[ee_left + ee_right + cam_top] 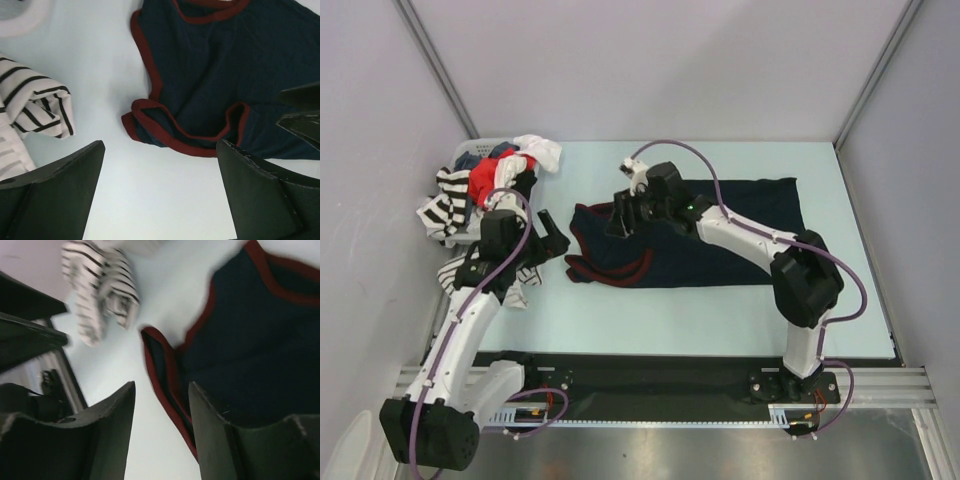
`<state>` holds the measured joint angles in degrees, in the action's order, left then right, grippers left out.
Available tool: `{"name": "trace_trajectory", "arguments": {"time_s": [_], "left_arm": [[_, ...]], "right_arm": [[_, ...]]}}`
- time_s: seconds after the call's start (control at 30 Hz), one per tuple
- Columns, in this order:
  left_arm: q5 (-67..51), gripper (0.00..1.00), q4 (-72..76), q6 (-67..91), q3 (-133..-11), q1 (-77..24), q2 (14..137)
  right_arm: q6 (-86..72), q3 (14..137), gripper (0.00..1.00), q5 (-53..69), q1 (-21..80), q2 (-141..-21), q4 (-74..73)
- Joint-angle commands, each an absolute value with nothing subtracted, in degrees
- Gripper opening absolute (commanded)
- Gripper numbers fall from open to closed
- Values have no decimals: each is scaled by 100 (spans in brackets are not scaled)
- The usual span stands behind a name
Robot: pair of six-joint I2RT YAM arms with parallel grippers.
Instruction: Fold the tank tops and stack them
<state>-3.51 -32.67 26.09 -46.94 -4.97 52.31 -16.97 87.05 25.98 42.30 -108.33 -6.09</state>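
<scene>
A navy tank top [720, 235] lies left-to-right; the right tool [620, 215], parted, hovers over its strap end; the left tool [553, 240], parted, is just beside.

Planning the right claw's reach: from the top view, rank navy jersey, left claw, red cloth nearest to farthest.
1. Navy jersey: directly under the right claw.
2. Left claw: to its left.
3. Red cloth: far-left pile.

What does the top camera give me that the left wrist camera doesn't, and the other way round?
Top only: the basket heaped with clothes at far left, the navy jersey at full spread, and the right fingers over its left end. Left wrist only: a close look at the maroon-trimmed strap doubled over, framed by the open left fingers. Both: the jersey, the striped top, and the table.
</scene>
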Motion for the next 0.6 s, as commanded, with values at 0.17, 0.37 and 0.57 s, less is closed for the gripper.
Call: {"name": "trace_trajectory", "arguments": {"time_s": [0.17, 0.37, 0.57], "left_arm": [[-123, 100, -1629, 3699, -3535, -756, 5431], [-18, 100, -1099, 3806, -3252, -765, 6002], [176, 99, -1020, 3516, -3314, -765, 6073]], "right_arm": [[-1064, 7463, 53, 1477, 3797, -10204, -782], [-1037, 7444, 50, 1257, 3753, -10555, -642], [-958, 7479, 54, 993, 3823, -10881, -659]]}}
